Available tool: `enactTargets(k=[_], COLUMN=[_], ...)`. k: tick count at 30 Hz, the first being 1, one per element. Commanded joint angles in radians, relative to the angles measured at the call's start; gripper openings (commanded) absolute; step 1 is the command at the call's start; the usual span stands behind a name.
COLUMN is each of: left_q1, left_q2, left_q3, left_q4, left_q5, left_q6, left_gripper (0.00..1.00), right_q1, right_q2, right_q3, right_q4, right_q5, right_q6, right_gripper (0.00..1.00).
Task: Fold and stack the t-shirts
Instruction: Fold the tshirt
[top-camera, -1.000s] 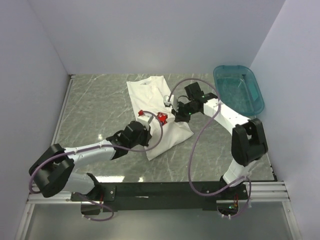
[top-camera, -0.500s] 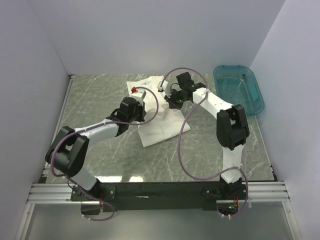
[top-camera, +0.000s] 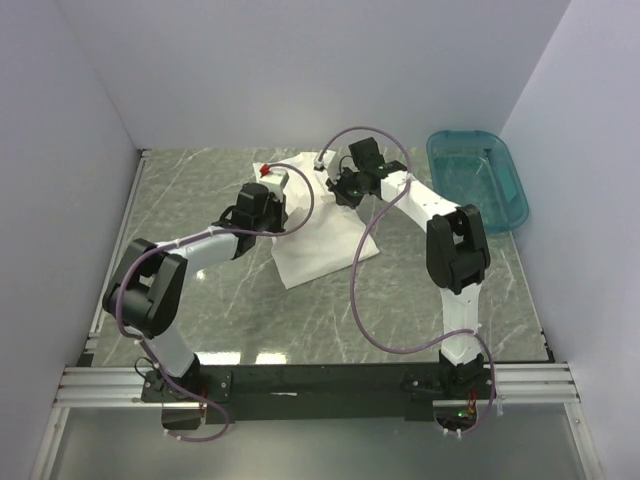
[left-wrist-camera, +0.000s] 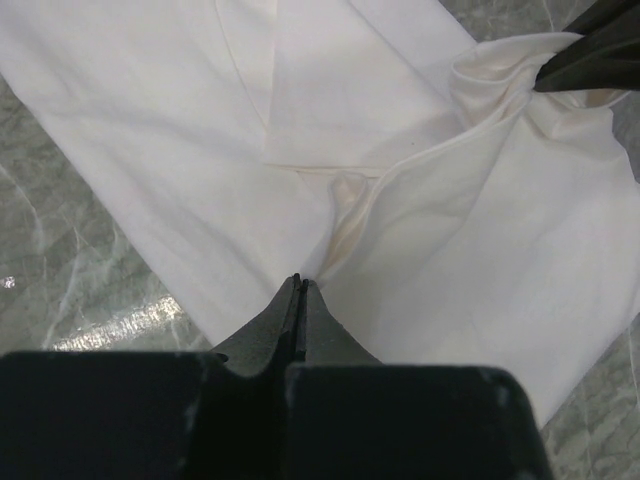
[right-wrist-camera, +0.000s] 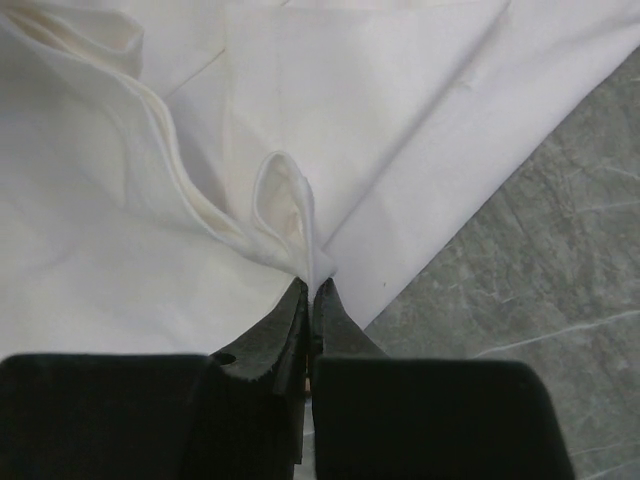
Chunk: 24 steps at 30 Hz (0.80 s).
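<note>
A white t-shirt (top-camera: 322, 250) lies partly folded on the marbled table, its near corner pointing toward the arms. My left gripper (top-camera: 274, 186) is over the shirt's far left part. In the left wrist view it (left-wrist-camera: 300, 284) is shut on a pinched ridge of the t-shirt (left-wrist-camera: 470, 250). My right gripper (top-camera: 338, 190) is over the far right part. The right wrist view shows it (right-wrist-camera: 312, 286) shut on a doubled fold of the t-shirt (right-wrist-camera: 120, 250) close to the cloth's edge. The right gripper's fingers (left-wrist-camera: 592, 62) also bunch fabric at the top right of the left wrist view.
A teal basin (top-camera: 516, 185) stands at the back right of the table, apart from the shirt. White walls close in the table on the left, back and right. Bare marbled tabletop (right-wrist-camera: 540, 250) lies just right of the shirt's edge.
Both grippers have moved toward the back of the table, carrying the shirt's near part up and over the rest. The shirt's outline is now shorter.
</note>
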Motion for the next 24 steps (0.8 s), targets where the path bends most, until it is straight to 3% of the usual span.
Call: enactTargets(k=[1, 24], left_q1=[0.005, 0.040], left_q2=[0.010, 0.101], left_q3=[0.047, 0.172], left_q4=[0.036, -0.014], left_q5=[0.043, 0.074], left_q6=[0.031, 0.064], left_gripper=[0.00, 0.00], right_q1=[0.004, 0.005], right_q2=[0.017, 0.045], right_q3=[0.040, 0.058], right_q4=[0.064, 0.123], right_q5=[0.035, 0.130], right_q6=[0.030, 0.105], right_gripper=[0.00, 0.00])
